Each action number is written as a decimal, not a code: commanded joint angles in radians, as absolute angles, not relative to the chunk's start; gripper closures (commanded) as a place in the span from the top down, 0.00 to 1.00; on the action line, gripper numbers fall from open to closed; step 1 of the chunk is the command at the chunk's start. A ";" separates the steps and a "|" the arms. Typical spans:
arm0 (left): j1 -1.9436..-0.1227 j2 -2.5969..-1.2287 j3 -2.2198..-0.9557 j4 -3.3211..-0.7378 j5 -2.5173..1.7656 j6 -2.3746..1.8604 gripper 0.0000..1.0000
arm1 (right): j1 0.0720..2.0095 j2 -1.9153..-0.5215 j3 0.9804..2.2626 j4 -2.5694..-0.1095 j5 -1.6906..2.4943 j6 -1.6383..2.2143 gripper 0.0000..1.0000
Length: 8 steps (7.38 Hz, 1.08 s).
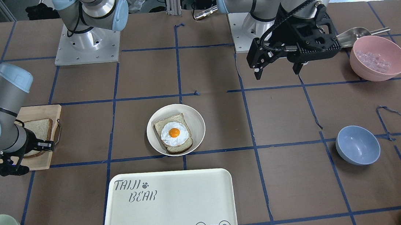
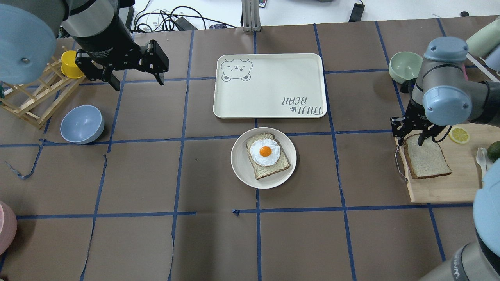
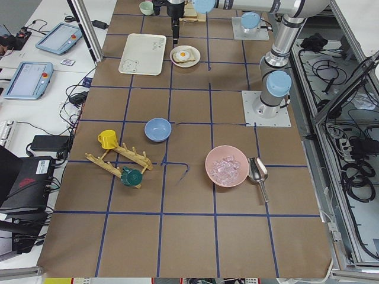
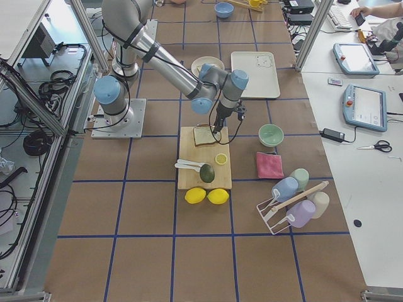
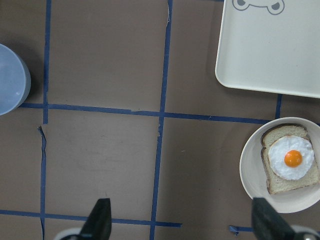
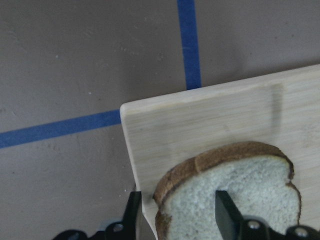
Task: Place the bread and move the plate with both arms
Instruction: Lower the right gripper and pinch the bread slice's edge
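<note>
The plain bread (image 2: pixel 427 162) lies on a wooden cutting board (image 2: pixel 441 191) at the table's right end; it also shows in the front view (image 1: pixel 42 128) and the right wrist view (image 6: pixel 240 185). My right gripper (image 2: pixel 409 139) is low over the slice's side edge near its rounded top, jaws partly open and straddling the crust (image 6: pixel 177 215). The round cream plate (image 2: pixel 240 164) sits mid-table with an egg-topped slice (image 2: pixel 267 154) in it. My left gripper (image 2: pixel 138 84) hangs wide open and empty above the table's far left (image 5: pixel 182 220).
The "Taiji Bear" tray (image 2: pixel 269 86) lies just beyond the plate. A blue bowl (image 2: pixel 82 124), a wooden rack (image 2: pixel 31 97) and a pink bowl (image 1: pixel 378 58) stand on the left side. A green bowl (image 2: pixel 405 66) and a lemon slice (image 2: pixel 459 135) are near the board.
</note>
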<state>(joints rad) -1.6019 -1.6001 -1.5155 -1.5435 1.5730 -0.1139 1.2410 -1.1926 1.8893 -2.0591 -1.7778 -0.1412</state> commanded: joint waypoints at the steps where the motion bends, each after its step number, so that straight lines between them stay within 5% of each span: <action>1: -1.601 -1.600 -1.516 -1.545 1.572 -0.115 1.00 | 1.241 -1.192 1.898 -2.057 -1.778 -0.140 0.34; 3: -1.603 -1.600 -1.516 -1.545 1.572 -0.115 1.00 | 1.241 -1.192 1.898 -2.054 -1.779 -0.140 0.06; 4: -1.603 -1.600 -1.519 -1.545 1.572 -0.115 1.00 | 1.239 -1.192 1.898 -2.052 -1.779 -0.144 0.00; 8: -1.603 -1.600 -1.523 -1.545 1.571 -0.115 1.00 | 1.210 -1.219 1.841 -1.901 -1.781 -0.158 0.00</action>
<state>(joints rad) -1.6026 -1.5998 -1.5224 -1.5447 1.5710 -0.1151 1.2159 -1.2083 1.8741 -1.9821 -1.7804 -0.1562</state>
